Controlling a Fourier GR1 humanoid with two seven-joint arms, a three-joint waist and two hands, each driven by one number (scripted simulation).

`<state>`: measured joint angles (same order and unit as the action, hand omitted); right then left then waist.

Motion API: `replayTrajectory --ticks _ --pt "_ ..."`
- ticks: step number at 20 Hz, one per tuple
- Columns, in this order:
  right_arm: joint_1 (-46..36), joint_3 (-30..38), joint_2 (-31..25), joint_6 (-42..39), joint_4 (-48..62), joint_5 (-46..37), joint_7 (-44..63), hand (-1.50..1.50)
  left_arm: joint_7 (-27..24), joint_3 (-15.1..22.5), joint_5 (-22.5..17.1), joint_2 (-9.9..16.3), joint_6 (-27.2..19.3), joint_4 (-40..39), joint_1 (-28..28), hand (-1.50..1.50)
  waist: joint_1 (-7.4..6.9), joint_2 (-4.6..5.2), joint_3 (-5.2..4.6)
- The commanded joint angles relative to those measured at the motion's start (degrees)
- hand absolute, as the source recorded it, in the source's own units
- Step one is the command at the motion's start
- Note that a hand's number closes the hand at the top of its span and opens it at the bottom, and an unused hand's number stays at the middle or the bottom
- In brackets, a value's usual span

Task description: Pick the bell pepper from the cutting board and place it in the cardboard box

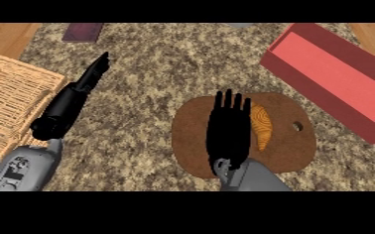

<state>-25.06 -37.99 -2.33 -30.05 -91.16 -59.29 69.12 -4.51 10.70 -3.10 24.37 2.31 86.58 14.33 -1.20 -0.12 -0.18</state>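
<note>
Hovering over the cutting board (293,144) w/ the right hand (228,129), fingers (227,99) straight and fanned a bit, pointing to 12 o'clock, holding nothing. Board is a brown rounded slab w/ a small hole near its 3 o'clock edge, lying on the speckled granite table (161,64) at about 4 o'clock of the view. Bell pepper (261,129), orange w/ pale ridges, lies on the board just at 3 o'clock of the hand; its left side is hidden behind the palm, so can't tell if hand and pepper touch. Right forearm, grey, comes in from the 6 o'clock edge.

Cardboard box (330,74) shows red-pink here, long and open-topped, set at a slant at 2 o'clock of the board, its near wall close to the board's upper right rim but apart from it.

Left hand (88,79) sits at 9 o'clock of the view, well apart from the board, fingers straight and close together, tips aimed to 1 o'clock, nothing in it. Under and beside it at the 9 o'clock edge lies a woven straw-coloured mat (26,94). A dark maroon flat piece (83,31) lies at 11 o'clock on the far table edge.
</note>
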Motion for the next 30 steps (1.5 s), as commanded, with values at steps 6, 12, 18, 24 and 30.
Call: replayTrajectory --ticks 6,12,18,24,30 --pt "-2.9 0.5 2.2 -3.5 6.9 -0.8 14.0 -1.5 -0.7 -1.6 -0.4 0.9 1.5 0.9 -1.1 0.0 0.16 0.02 0.11" --pt "-1.1 -1.2 2.3 -1.0 7.1 1.3 13.8 -1.5 -1.6 -1.1 1.5 -1.0 1.2 -1.7 -0.3 0.0 0.71 0.14 0.13" --pt "0.3 2.1 2.3 -1.5 8.9 -2.2 11.6 -1.5 0.0 0.1 3.2 -3.0 -1.1 1.6 -2.8 0.0 1.06 0.0 0.15" --pt "1.1 3.0 2.3 -2.0 9.0 -3.8 10.4 -1.5 2.6 -2.9 0.6 -2.4 1.2 0.8 1.0 0.0 1.39 0.06 0.17" --pt "6.1 1.2 2.3 2.2 10.9 -3.3 7.4 -1.5 -1.0 -3.6 2.5 -1.9 2.5 0.1 -2.6 0.0 0.91 0.12 0.17"
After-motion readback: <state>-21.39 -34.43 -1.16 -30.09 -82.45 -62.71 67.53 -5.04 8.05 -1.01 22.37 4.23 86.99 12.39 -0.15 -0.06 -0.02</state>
